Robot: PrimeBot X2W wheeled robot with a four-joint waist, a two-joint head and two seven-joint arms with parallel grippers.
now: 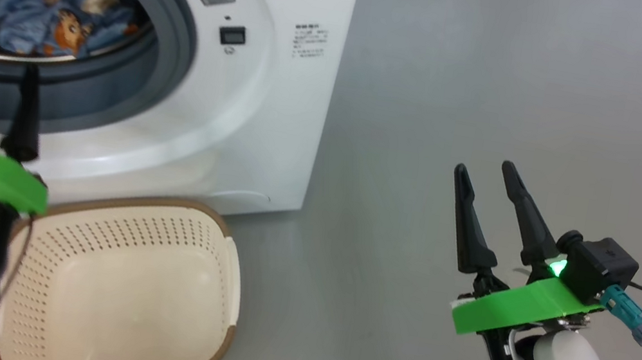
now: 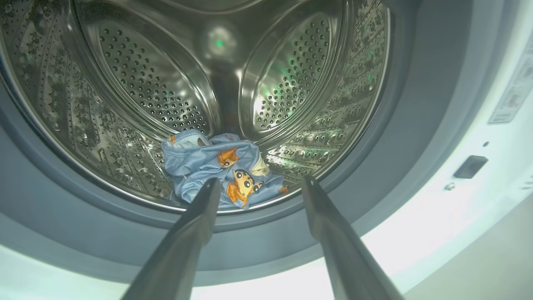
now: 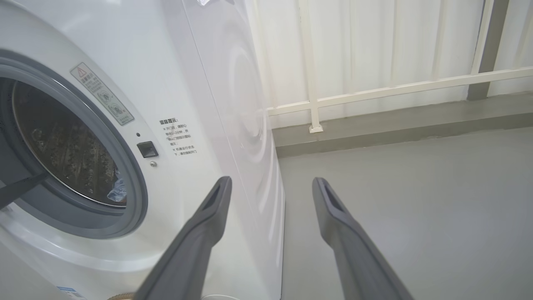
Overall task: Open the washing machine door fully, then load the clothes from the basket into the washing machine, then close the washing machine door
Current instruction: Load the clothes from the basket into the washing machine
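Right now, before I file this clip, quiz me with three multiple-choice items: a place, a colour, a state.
1. Where do the clothes lie? A. in the basket B. in the drum of the washing machine C. on the floor
2. The clothes in view are mainly: A. red B. light blue C. black
3. The left gripper is: A. open, empty B. shut on cloth C. shut on the basket
Answers: B, they rest on steel; B, blue with orange figures; A, fingers apart, gripping nothing.
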